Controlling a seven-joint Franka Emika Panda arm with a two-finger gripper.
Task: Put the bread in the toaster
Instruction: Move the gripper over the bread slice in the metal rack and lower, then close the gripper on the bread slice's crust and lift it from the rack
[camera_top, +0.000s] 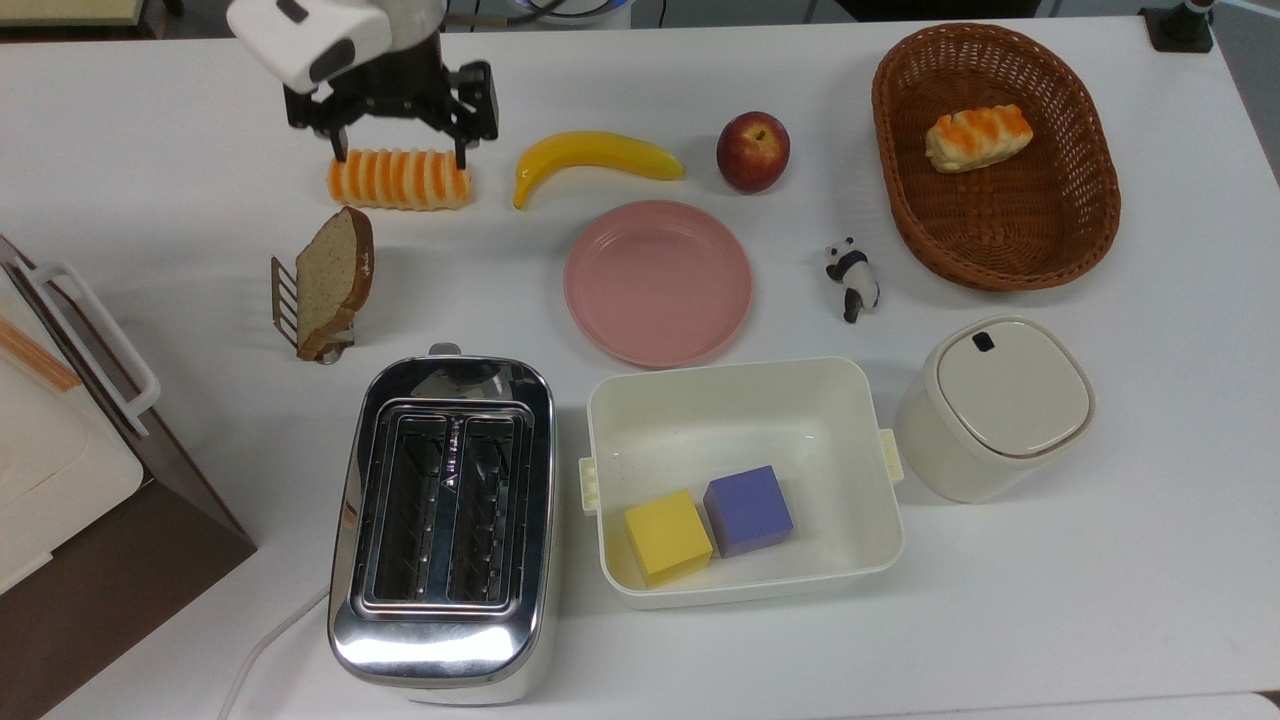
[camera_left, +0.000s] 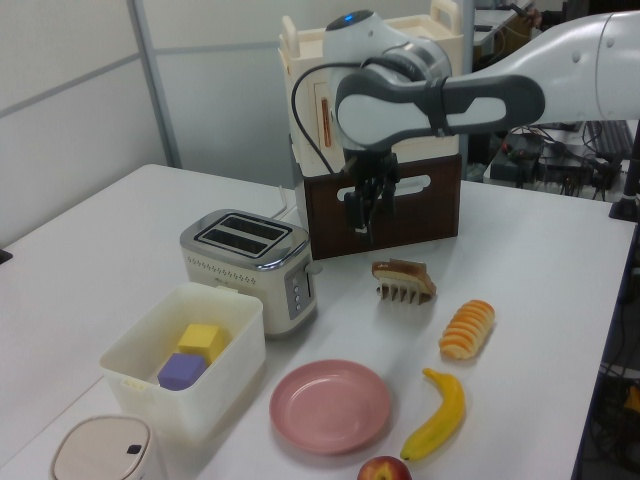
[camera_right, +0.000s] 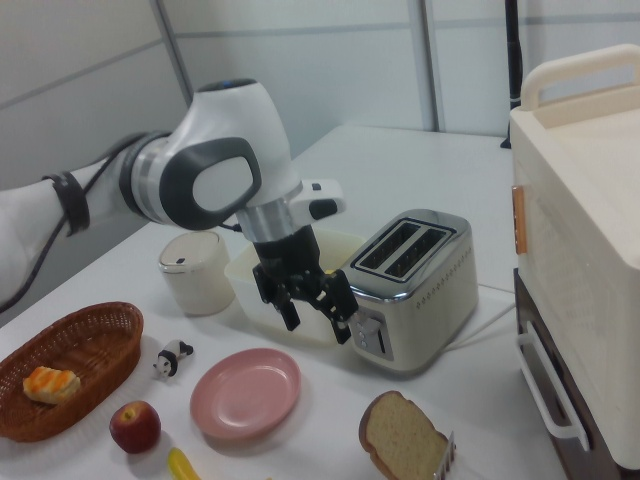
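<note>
Desk (camera_top: 1100, 620) inventory: claw aloft, bread racked, toaster vacant.

Claw (camera_top: 397, 150): spread wide, holding nothing, above the striped roll (camera_top: 399, 179) in the top view. Bread (camera_top: 337, 270): 1 slice standing on edge in a small wire rack (camera_top: 285, 300), just beyond the toaster (camera_top: 443, 525). Toaster: chrome, 2 slots, both unfilled, beside the cream tub (camera_top: 742, 480) with 1 yellow cube (camera_top: 667, 535) and 1 purple cube (camera_top: 748, 510).
</note>
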